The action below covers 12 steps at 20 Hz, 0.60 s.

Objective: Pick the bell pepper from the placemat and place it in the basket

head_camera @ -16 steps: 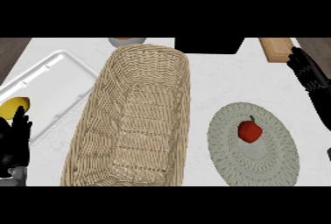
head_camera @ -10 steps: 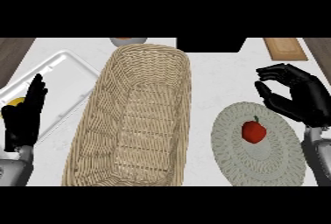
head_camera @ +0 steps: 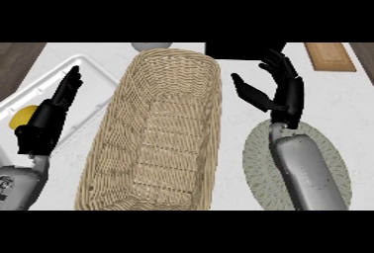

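White table (head_camera: 340,94) carries a long woven wicker basket (head_camera: 110,143) and a round grey-green placemat (head_camera: 330,163). Right robot hand (head_camera: 283,91), fingers spread, has swung forward; its forearm now hides the red bell pepper, probably still ungrasped on the mat. Left robot hand (head_camera: 47,121) rests open.

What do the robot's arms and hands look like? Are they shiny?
Both arms match. The left forearm and right forearm are smooth, rounded grey tubes with a soft sheen. Each ends in a black hand with slim fingers and a thumb: the left hand and the right hand. No cables or sleeves show.
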Each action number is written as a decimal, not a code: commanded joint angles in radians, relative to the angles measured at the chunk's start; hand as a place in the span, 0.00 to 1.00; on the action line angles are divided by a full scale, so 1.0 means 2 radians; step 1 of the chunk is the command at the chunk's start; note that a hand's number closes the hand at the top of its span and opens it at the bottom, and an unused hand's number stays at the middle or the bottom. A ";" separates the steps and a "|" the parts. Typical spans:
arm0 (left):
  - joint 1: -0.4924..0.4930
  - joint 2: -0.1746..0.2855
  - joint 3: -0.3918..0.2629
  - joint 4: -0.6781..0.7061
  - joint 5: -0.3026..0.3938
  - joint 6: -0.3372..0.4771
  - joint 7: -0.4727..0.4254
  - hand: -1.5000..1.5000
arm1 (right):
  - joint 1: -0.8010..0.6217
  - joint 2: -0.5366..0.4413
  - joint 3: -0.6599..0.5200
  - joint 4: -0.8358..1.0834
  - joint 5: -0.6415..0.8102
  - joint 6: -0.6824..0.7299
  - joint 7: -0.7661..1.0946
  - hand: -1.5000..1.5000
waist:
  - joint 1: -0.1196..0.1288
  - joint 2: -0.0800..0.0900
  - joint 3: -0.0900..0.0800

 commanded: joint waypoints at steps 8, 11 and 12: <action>0.010 0.007 0.000 0.001 -0.003 -0.011 -0.005 0.50 | -0.089 -0.170 0.080 0.160 0.226 0.087 0.289 0.00 | -0.018 -0.011 -0.007; 0.006 0.008 -0.002 -0.003 -0.004 -0.011 0.003 0.50 | -0.131 -0.190 0.115 0.171 0.217 0.220 0.349 0.00 | -0.010 -0.014 -0.007; 0.006 0.012 0.000 -0.005 -0.003 -0.015 0.002 0.50 | -0.147 -0.186 0.121 0.164 0.205 0.261 0.375 0.00 | -0.011 -0.016 -0.006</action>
